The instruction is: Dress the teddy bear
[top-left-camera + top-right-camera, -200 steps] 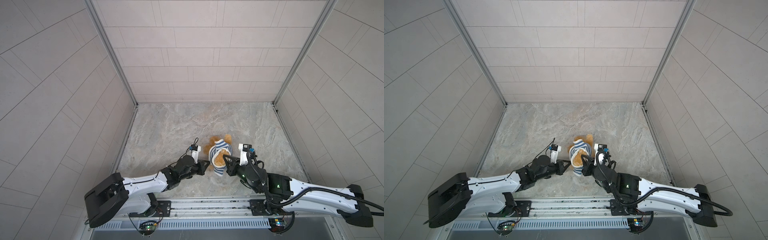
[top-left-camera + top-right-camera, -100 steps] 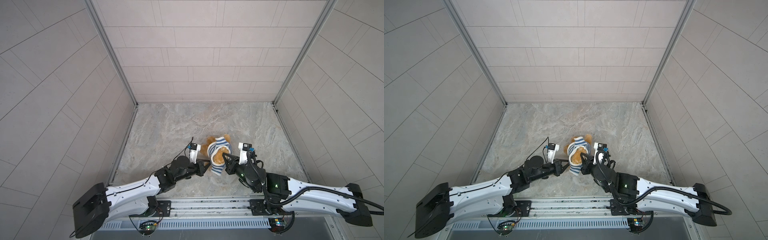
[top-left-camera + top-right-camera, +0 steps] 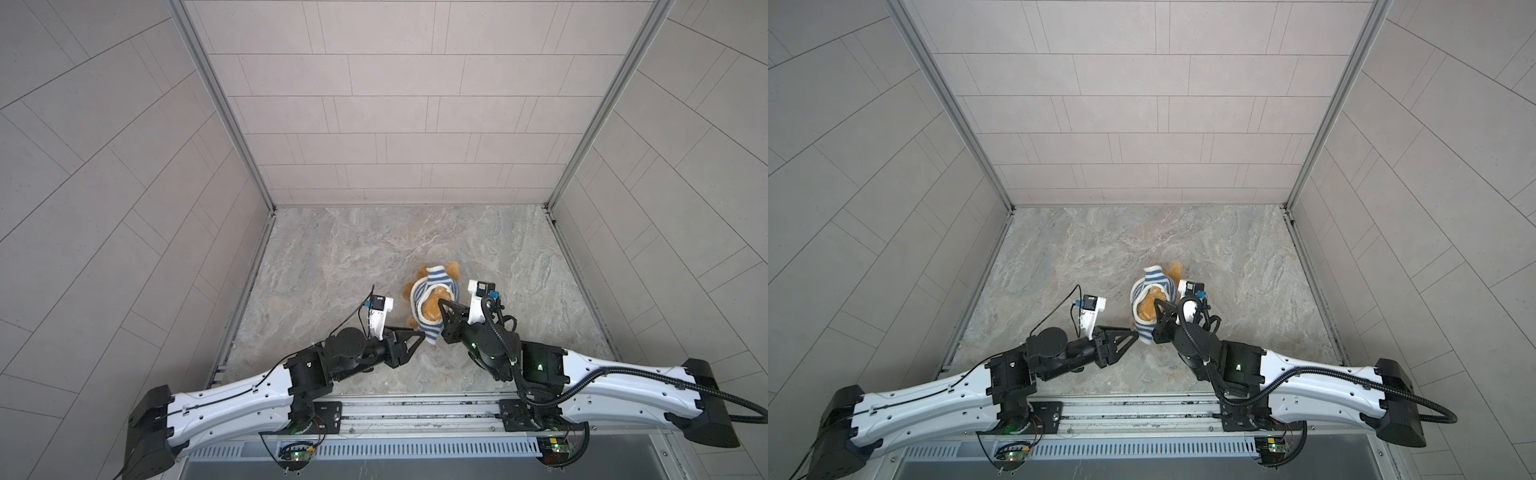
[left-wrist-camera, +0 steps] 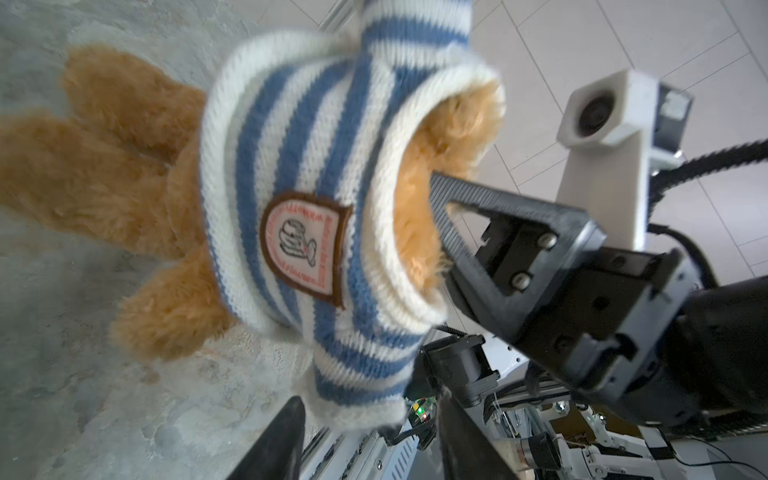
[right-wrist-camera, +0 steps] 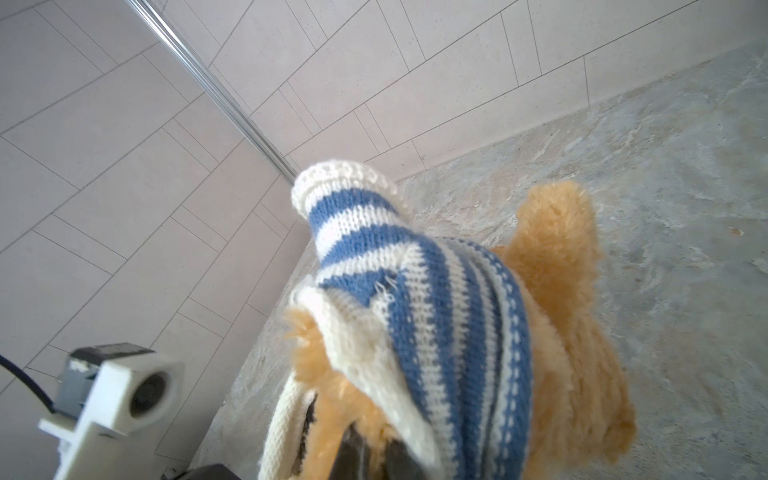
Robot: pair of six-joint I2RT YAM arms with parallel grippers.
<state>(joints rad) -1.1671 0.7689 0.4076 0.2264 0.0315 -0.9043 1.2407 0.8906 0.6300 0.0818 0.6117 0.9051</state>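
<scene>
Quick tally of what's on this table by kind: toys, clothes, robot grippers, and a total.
teddy bear: 1
striped shirt: 1
grippers: 2, the left gripper and the right gripper
Total: 4

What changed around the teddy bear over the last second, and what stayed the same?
The left pincer opened, letting go of the striped shirt after stretching its lower end toward the robot's base. The right pincer stays shut on the teddy bear, which shifted slightly to the left and away from the robot's base.
</scene>
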